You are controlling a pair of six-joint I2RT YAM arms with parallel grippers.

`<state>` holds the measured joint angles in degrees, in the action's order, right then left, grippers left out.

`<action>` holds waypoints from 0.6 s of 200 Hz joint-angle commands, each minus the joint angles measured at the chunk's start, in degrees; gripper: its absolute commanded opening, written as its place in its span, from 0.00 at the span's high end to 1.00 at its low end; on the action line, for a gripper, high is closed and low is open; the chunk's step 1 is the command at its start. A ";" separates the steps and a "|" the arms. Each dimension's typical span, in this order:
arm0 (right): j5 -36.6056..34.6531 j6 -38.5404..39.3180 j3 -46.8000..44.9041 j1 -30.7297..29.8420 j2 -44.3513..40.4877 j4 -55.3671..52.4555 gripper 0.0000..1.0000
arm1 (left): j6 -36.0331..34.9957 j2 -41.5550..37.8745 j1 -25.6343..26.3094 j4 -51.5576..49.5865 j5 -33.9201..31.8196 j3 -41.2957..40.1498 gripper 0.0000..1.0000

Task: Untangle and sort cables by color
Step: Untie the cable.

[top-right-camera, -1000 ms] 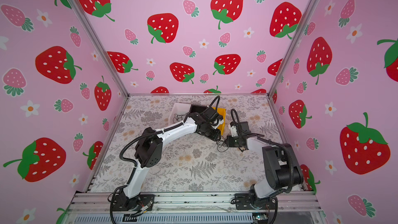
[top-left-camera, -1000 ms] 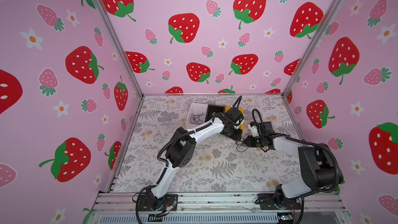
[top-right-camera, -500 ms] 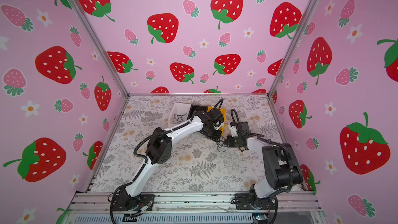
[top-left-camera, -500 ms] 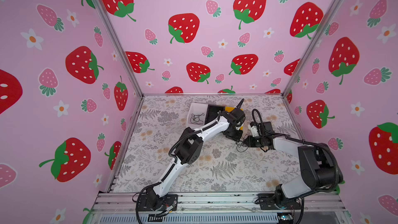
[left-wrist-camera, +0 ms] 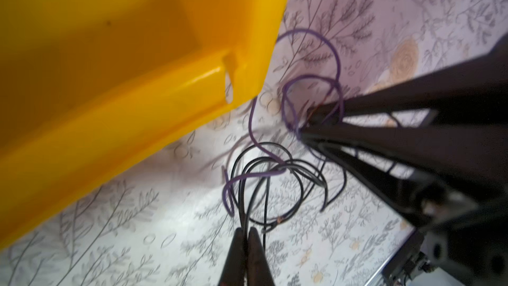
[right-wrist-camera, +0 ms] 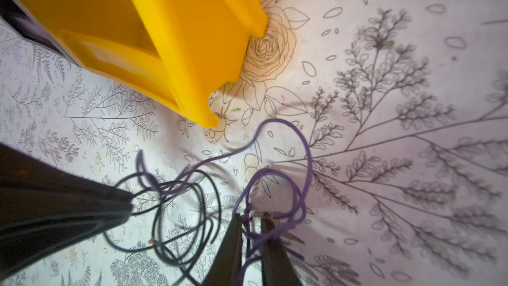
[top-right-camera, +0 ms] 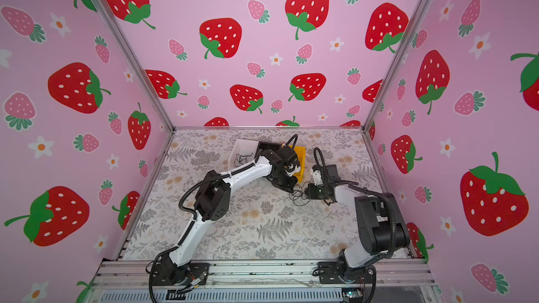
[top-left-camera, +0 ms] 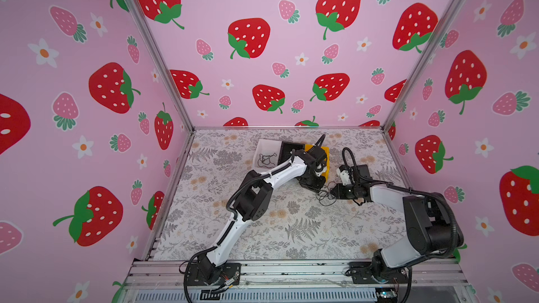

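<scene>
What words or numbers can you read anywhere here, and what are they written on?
None: no word, number or sign can be read in any view.
The yellow bin, the white bin and the cables carry no writing.
The walls show only strawberries and flowers, and the tablecloth only plants.
Small parts on the metal rail at the front are too small to tell.

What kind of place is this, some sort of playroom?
Probably a robot test booth, not a playroom: a left arm and right arm bolted to a metal rail, printed walls boxing in the table, and cables beside a yellow bin.
</scene>
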<state>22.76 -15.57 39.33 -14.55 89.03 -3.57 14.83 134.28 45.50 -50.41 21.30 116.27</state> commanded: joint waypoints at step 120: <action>-6.78 1.94 -0.03 2.50 -2.02 -1.69 0.85 | -8.81 -24.97 -6.45 3.22 -4.31 -19.58 1.00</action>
<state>19.07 -14.92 39.33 -12.58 87.79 -3.62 9.23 113.14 40.21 -45.19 20.08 98.02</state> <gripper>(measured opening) 0.156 0.057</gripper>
